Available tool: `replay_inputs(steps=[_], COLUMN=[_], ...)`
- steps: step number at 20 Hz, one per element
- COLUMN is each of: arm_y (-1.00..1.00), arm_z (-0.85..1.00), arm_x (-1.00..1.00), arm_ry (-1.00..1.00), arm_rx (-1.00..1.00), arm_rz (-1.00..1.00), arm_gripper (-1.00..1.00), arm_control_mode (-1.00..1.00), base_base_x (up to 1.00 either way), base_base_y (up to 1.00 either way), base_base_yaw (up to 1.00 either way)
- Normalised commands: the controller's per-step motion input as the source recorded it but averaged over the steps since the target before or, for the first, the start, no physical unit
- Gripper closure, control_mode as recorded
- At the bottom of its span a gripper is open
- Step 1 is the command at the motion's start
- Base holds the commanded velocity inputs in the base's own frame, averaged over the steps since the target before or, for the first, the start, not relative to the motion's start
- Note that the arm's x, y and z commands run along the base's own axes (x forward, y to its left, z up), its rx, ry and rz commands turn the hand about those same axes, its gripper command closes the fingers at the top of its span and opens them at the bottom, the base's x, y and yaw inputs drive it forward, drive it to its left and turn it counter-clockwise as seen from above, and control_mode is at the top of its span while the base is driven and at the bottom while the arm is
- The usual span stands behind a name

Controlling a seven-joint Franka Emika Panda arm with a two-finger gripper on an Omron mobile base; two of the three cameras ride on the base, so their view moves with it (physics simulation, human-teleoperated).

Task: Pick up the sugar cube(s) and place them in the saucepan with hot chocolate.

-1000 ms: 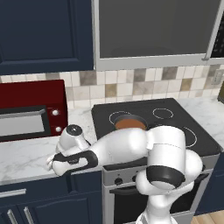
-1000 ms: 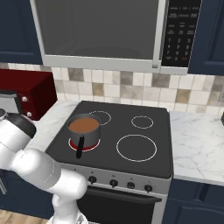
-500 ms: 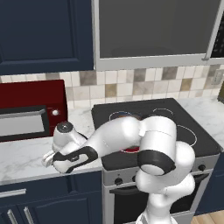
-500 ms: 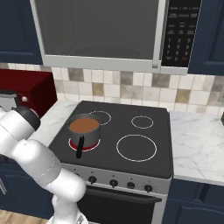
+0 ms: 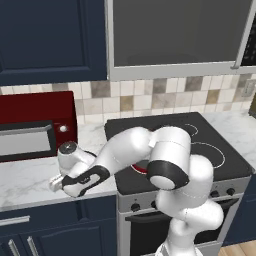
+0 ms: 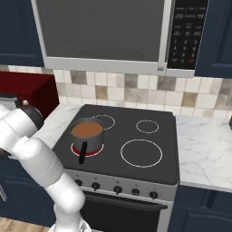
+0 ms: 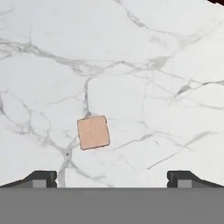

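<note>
Swung further left over the marble table since a second ago, now low above one sugar cube.

Left base view: arm stretched down and left from the stove (image 5: 200, 145), wrist hanging over the table (image 5: 25, 180) in front of the red microwave (image 5: 35, 125); claw (image 5: 56, 184) at the table's front edge, fingers not clear enough to read here. Right base view: saucepan with hot chocolate (image 6: 87, 134) on the front left burner, brown liquid inside, black handle pointing toward the stove front; arm at the left edge, well apart from the pan. Hand view: claw (image 7: 111, 177) spread wide, both dark tips at the bottom, pinching nothing; sugar cube (image 7: 93, 132) flat on the marble, just above and between the tips, nearer the left one, touching neither.
</note>
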Motion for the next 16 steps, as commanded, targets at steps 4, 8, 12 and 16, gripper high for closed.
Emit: replay_inputs(steps=[4,8,12,16], arm_y=[0.11,0.12,0.00,0.00], arm_z=[-0.08,0.00,-0.02,-0.23], arm_x=[0.05,0.01,0.09,0.00], arm_ry=[0.03,0.02,0.01,0.02], arm_rx=[-0.04,0.00,0.00,0.00], arm_rz=[-0.04,0.00,0.00,0.00], arm_gripper=[-1.00,-1.00,-1.00,-1.00], arm_control_mode=[-1.00,-1.00,-1.00,-1.00], base_base_x=[0.00,0.00,0.00,0.00], base_base_y=[0.00,0.00,0.00,0.00], base_base_yaw=[0.00,0.00,0.00,0.00])
